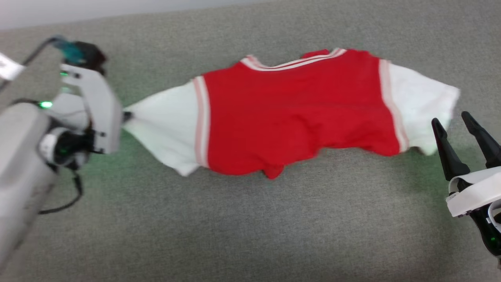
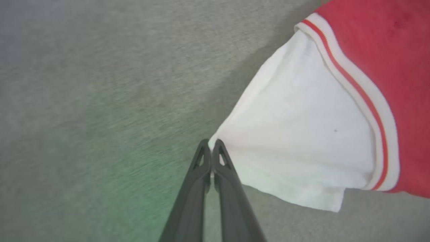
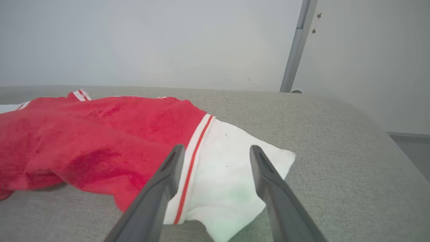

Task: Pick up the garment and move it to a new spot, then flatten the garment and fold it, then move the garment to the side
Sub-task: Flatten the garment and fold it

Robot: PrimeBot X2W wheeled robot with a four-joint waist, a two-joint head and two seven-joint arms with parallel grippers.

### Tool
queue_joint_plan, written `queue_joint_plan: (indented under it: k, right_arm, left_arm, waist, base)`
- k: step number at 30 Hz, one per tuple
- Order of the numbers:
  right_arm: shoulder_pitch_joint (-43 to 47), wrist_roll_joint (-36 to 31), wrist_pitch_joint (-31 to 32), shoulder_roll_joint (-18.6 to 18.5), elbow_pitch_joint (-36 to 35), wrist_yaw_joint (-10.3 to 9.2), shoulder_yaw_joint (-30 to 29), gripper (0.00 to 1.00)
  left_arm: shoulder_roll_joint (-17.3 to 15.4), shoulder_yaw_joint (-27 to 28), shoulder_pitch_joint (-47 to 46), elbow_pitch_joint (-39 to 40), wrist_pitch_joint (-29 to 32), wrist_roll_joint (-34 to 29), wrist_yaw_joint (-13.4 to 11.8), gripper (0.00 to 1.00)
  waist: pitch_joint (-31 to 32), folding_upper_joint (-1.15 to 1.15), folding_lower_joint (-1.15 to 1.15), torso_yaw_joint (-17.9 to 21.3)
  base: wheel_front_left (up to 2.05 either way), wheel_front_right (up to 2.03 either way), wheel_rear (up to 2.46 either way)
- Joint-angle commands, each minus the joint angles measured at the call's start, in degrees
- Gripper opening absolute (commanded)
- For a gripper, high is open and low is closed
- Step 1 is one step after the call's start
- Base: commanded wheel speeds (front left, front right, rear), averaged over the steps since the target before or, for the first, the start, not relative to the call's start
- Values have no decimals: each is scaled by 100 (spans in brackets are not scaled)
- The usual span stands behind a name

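Observation:
The garment [image 1: 293, 113], a red shirt with white short sleeves and striped trim, lies spread sideways on the grey surface, with no lettering showing. My left gripper [image 1: 127, 116] is shut on the tip of the garment's left white sleeve, which is drawn to a point. The left wrist view shows the gripper [image 2: 211, 145] pinching that sleeve corner of the garment [image 2: 302, 127]. My right gripper [image 1: 454, 121] stands open just beside the right sleeve's edge. In the right wrist view the gripper [image 3: 216, 151] hovers open over the white sleeve of the garment [image 3: 100, 137].
The grey cloth-covered surface [image 1: 250, 227] stretches wide in front of the shirt. A pale wall [image 3: 151, 40] and a metal post [image 3: 295, 50] stand behind the surface; its right edge [image 3: 396, 144] drops off beyond the right sleeve.

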State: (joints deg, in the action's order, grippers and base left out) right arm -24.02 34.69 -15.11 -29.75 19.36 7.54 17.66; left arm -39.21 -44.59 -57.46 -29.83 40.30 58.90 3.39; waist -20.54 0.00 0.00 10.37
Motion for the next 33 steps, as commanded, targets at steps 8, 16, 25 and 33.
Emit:
queue_joint_plan:
  k: [8, 16, 25, 33]
  right_arm:
    - [36, 5, -2, -40, -8, -10, 154, 100]
    - [82, 51, -2, -89, 32, -10, 241, 100]
    - [169, 193, -2, -185, 56, -10, 360, 100]
    - [141, 467, -2, -341, 168, -10, 611, 100]
  left_arm:
    - [-447, 9, 89, -23, -39, -213, -290, 0]
    - [-334, 58, 318, -102, -364, -131, -294, 0]
    - [-259, 228, 893, -58, -1601, -172, -147, 100]
    - [96, 389, 1686, 160, -3270, -256, -155, 100]
  waist:
    - [76, 0, 0, -73]
    - [179, 0, 0, -79]
    - [531, 0, 0, -302]
    - [711, 0, 0, -679]
  base:
    - [0, 0, 0]
    - [0, 0, 0]
    - [0, 0, 0]
    - [0, 0, 0]
